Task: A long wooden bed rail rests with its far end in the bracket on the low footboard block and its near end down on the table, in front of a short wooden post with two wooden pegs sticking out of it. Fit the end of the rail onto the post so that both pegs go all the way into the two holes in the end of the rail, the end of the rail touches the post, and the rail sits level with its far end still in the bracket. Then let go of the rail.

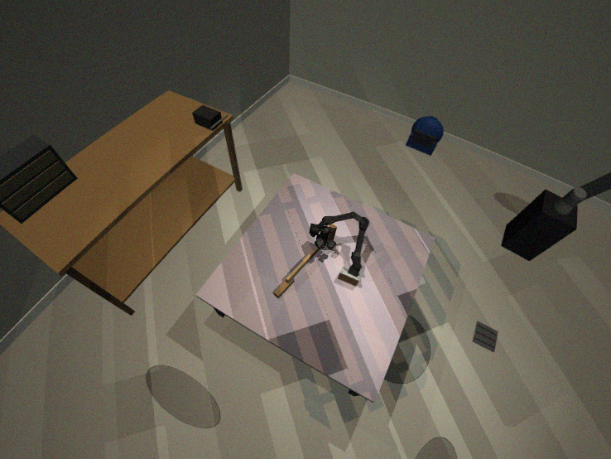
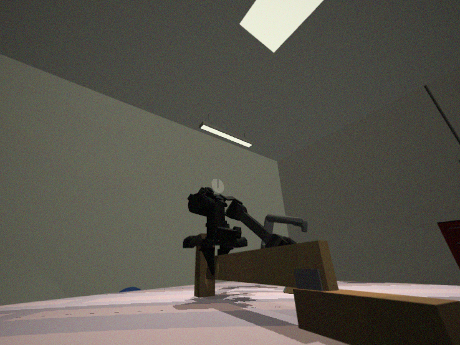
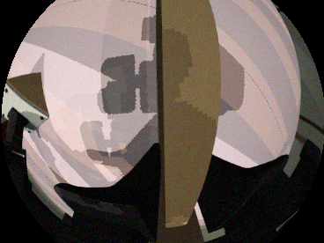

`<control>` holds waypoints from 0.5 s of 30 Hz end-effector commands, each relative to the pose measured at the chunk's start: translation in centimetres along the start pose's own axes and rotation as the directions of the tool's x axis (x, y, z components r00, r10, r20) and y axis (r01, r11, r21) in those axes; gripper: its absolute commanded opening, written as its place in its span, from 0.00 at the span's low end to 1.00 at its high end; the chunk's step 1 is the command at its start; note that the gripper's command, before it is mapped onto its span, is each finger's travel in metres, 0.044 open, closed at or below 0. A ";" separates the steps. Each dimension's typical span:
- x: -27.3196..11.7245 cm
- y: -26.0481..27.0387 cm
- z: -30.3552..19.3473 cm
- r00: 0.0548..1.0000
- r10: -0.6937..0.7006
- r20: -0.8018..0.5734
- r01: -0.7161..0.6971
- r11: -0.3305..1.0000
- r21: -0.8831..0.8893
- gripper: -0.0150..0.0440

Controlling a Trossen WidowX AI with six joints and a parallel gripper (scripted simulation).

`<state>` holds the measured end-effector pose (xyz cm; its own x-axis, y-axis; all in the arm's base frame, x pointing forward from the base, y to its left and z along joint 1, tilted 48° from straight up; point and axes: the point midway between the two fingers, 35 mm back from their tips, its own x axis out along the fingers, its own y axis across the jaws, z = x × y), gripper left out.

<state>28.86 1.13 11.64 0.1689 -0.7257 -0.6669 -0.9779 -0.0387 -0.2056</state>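
Observation:
The long wooden rail (image 1: pixel 301 267) (image 2: pixel 267 263) (image 3: pixel 189 88) has its far end in the blue-grey bracket (image 2: pixel 308 279) on the low footboard block (image 1: pixel 282 288) (image 2: pixel 371 311). Its near end is off the table and looks roughly level. My gripper (image 1: pixel 324 244) (image 2: pixel 217 264) (image 3: pixel 170 147) points down and is shut on the rail near that end, one finger on each side. The short wooden post (image 1: pixel 332 232) (image 2: pixel 205 286) stands upright right by the rail's near end. My finger covers the joint in the exterior view, so pegs, holes and any gap are hidden.
The arm's base (image 1: pixel 349 277) stands on the striped table (image 1: pixel 237 291), to the side of the rail. The arm arches over from the base to the post. A wooden desk (image 1: pixel 123 162) stands apart at the left, and a blue cap-like object (image 1: pixel 426 131) lies beyond the table.

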 end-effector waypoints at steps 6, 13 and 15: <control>-0.2 0.0 -0.5 1.000 -0.006 0.001 0.006 1.000 -0.001 0.25; -0.2 0.0 -0.7 1.000 -0.006 0.001 0.006 1.000 -0.001 0.25; -0.2 0.0 -0.8 1.000 -0.006 0.001 0.006 1.000 -0.001 0.25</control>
<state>28.80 0.85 11.99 0.1694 -0.7263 -0.6661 -0.9778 -0.0391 -0.2061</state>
